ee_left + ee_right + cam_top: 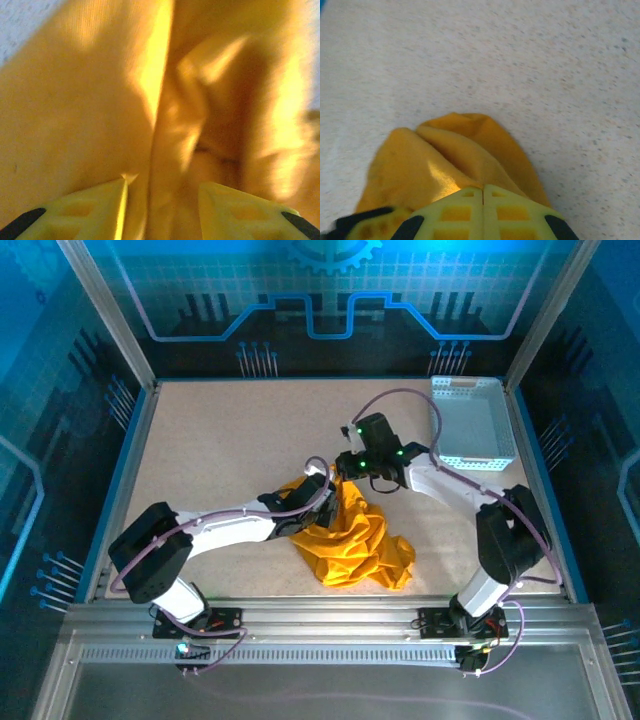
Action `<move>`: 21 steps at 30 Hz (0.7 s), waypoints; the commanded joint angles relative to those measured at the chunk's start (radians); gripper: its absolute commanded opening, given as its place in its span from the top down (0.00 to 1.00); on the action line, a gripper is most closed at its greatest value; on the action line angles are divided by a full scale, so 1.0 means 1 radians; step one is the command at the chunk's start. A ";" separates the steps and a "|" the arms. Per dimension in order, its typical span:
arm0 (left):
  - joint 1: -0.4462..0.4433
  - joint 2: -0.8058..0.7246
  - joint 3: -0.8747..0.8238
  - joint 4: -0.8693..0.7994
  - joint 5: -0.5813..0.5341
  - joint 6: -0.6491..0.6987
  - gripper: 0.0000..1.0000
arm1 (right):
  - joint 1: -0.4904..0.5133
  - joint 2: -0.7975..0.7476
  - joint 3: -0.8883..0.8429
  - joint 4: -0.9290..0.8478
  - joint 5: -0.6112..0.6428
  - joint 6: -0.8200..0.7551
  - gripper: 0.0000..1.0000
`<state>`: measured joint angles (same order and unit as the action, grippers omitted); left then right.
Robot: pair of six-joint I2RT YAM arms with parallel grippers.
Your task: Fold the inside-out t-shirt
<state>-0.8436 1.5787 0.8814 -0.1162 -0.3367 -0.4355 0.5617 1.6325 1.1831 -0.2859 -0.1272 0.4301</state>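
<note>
No legible text, label, brand or number anywhere. Printed on the blue back wall [200,290], beyond the far edge of the table [230,440]: the lower part of a gear emblem [335,250], wordless, cut off by the top of the frame. Beneath it, pale circuit-style lines [330,322], also without lettering.

A pale speckled table [220,440] lay within a blue rim, a pale perforated plastic basket [470,425] stood upright at its far right corner, a blue patterned panel [330,300] rose behind it, and a slotted metal rail [330,640] ran along the near edge.
</note>
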 commanded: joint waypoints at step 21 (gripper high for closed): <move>0.015 -0.038 0.031 -0.066 -0.083 0.005 0.97 | 0.023 -0.052 0.019 -0.034 0.039 -0.017 1.00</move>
<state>-0.8352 1.6180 0.9089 -0.1566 -0.4290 -0.4160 0.5816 1.5948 1.1931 -0.2977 -0.1375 0.4404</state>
